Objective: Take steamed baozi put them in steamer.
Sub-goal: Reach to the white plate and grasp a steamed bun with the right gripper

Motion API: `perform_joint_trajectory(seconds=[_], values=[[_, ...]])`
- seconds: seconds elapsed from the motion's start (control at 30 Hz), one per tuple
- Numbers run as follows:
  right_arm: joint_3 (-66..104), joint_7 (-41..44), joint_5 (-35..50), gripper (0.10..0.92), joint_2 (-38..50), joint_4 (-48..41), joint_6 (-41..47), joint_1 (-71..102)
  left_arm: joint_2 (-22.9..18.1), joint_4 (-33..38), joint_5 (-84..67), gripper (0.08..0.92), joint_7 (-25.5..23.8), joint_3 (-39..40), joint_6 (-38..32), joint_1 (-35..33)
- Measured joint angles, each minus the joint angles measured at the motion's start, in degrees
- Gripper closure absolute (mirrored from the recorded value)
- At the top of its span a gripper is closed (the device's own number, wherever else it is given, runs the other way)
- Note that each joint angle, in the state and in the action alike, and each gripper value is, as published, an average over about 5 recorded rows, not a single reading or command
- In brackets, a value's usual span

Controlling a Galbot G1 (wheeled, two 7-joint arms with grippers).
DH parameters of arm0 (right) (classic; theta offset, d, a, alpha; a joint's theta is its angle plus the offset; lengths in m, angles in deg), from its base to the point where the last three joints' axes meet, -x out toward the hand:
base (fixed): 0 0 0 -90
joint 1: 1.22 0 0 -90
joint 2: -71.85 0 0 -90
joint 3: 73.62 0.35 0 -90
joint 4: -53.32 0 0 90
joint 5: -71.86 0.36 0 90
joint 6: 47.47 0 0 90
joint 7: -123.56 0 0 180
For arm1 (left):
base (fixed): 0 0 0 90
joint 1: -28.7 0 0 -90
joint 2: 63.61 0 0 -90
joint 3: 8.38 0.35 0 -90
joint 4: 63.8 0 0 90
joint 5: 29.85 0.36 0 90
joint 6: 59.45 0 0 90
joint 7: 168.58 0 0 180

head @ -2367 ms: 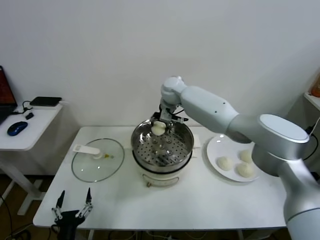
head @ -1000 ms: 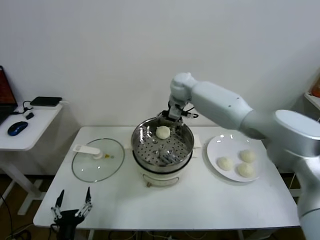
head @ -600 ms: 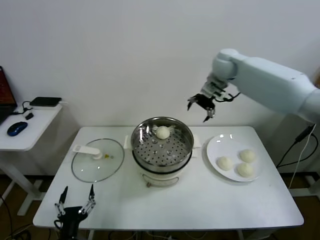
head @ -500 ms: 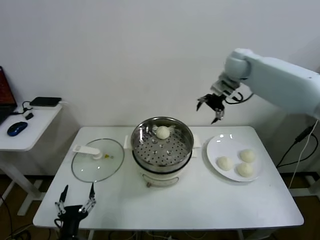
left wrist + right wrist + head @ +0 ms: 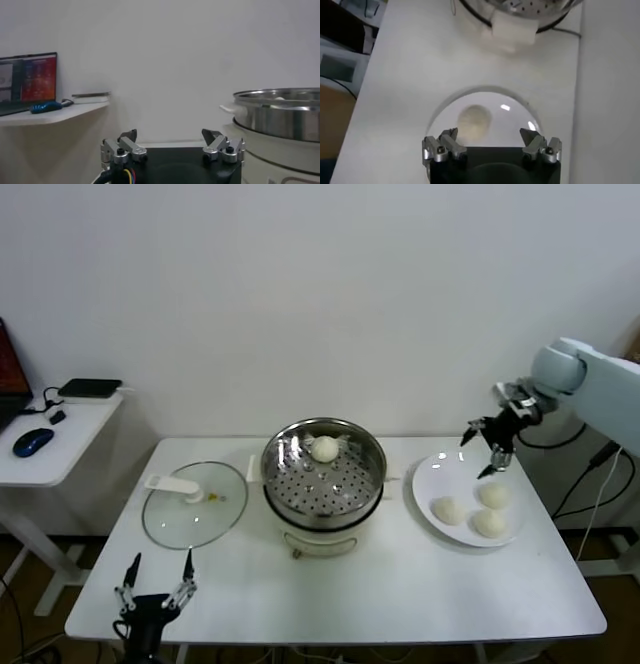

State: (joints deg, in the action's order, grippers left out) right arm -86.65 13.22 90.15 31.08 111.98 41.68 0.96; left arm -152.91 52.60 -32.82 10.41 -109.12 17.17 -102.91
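Observation:
One cream-white baozi (image 5: 325, 449) lies on the perforated tray at the back of the shiny steel steamer (image 5: 288, 489) in the middle of the table. Three more baozi (image 5: 448, 510) (image 5: 493, 495) (image 5: 489, 524) lie on the white plate (image 5: 430, 482) at the right. My right gripper (image 5: 482, 449) is open and empty, hovering above the plate's far edge; its wrist view shows one baozi (image 5: 474, 121) on the plate (image 5: 515, 102) below the spread jaws (image 5: 490, 134). My left gripper (image 5: 157, 583) is open and empty, parked above the table's front left edge.
A flat glass lid (image 5: 195, 506) with a white handle lies left of the steamer. A side table (image 5: 55, 429) at far left holds a blue mouse (image 5: 34, 441) and a dark device (image 5: 90, 388). A cable (image 5: 585, 484) hangs at the right.
My right gripper let the baozi go into the steamer, rose and swung right, and now hovers open over the plate. The left arm has stayed parked.

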Motion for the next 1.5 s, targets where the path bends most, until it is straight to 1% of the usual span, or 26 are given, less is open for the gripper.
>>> perform_joint_trajectory(seconds=[0.6,1.5], values=[[11.2,-2.0,-9.6,0.203,-6.6,-9.4,1.2,14.7,0.2,-1.5,-0.8,0.177,0.1,-0.6,-0.4,-0.2],[20.0,-3.0,-17.4,0.203,-13.9,-19.8,-1.2,22.4,0.2,-2.4,-0.9,0.177,0.1,-0.5,-0.5,0.3]])
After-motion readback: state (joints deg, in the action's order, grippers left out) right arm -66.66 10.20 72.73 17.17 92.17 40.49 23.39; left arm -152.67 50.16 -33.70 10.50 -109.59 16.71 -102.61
